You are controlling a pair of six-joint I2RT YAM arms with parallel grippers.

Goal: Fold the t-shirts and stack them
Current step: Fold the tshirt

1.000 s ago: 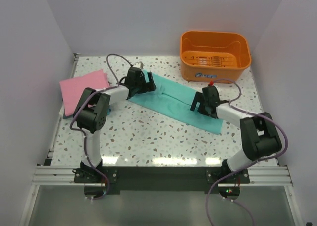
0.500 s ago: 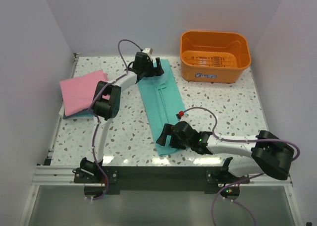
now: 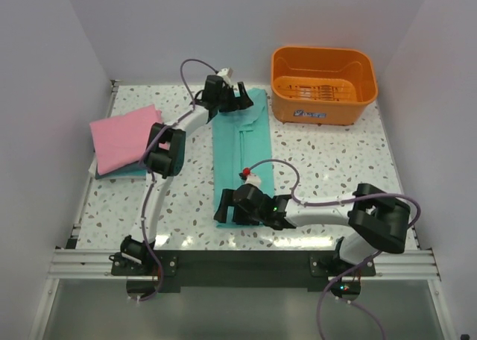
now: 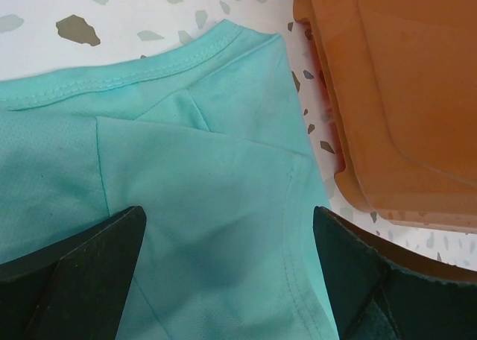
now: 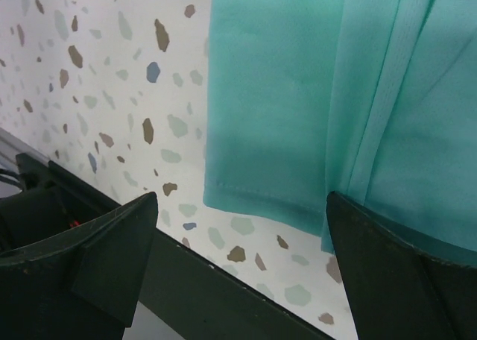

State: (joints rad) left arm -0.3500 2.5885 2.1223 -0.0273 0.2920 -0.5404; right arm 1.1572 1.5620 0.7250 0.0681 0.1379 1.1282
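The teal-green t-shirt (image 3: 242, 142) lies folded into a long narrow strip running from the back of the table to the front edge. My left gripper (image 3: 237, 101) is open over its collar end (image 4: 216, 168), jaws wide apart on either side of the cloth. My right gripper (image 3: 223, 208) is open over its hem end (image 5: 283, 131) at the table's front edge. The pink t-shirt (image 3: 119, 135) lies folded at the left, on top of the darker blue-teal t-shirt (image 3: 123, 173), of which only an edge shows.
The orange plastic basket (image 3: 324, 105) stands at the back right, close beside the left gripper; it also shows in the left wrist view (image 4: 395, 94). The speckled table (image 3: 335, 161) ends at a dark front rail (image 5: 223, 295) just under the right gripper.
The teal-green shirt has swung from a diagonal to lying front to back. The right gripper moved from mid-table right to the front edge; the left gripper moved toward the back.
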